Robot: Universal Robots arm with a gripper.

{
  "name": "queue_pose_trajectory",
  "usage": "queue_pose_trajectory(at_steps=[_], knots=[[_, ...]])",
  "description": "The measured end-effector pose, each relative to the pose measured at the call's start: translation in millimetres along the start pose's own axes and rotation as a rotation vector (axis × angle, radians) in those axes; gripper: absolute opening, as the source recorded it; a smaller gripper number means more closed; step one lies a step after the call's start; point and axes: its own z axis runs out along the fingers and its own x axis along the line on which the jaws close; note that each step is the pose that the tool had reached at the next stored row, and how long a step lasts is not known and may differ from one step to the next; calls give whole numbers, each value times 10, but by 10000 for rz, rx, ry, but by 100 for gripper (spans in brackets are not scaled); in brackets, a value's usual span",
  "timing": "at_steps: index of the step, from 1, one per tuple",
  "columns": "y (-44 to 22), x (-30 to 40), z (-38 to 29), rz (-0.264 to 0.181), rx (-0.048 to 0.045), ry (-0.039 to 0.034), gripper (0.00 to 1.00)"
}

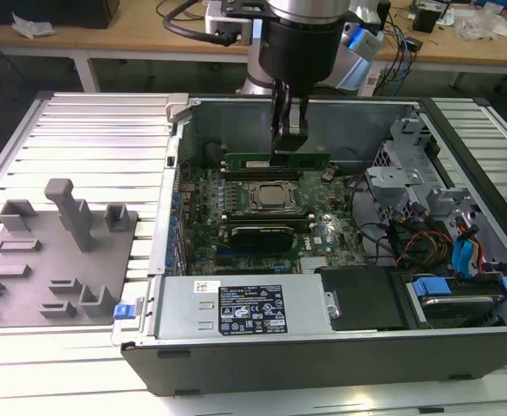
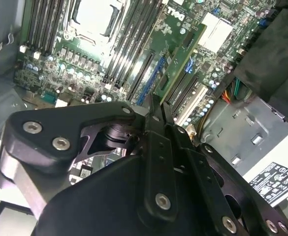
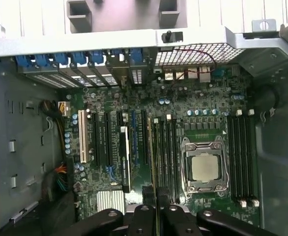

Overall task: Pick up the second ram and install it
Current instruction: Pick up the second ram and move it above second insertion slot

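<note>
Electronics lab or robotics workshop, by all signs. Directly beneath the fingers (image 1: 298,126), an opened computer case (image 1: 322,360) with bare motherboard (image 1: 327,243), laid flat on a ribbed metal table (image 1: 88,139). Off to the exterior view's left of the fingers, a grey moulded fixture tray (image 1: 54,260). Behind the fingers, wooden benches (image 1: 132,35) strewn with cables (image 1: 179,26) and small gear.
</note>
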Motion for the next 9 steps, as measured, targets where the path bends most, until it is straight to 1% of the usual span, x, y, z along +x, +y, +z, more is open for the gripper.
queue_pose_trajectory(at_steps=[2,4,7,8,9], knots=[[-7,-1,24,385,-5,-8,14],[-10,-1,31,396,-8,-30,14],[-13,-1,37,402,-20,-180,14],[-12,-1,39,402,-29,-279,14],[-16,-2,51,401,-30,-284,14]])
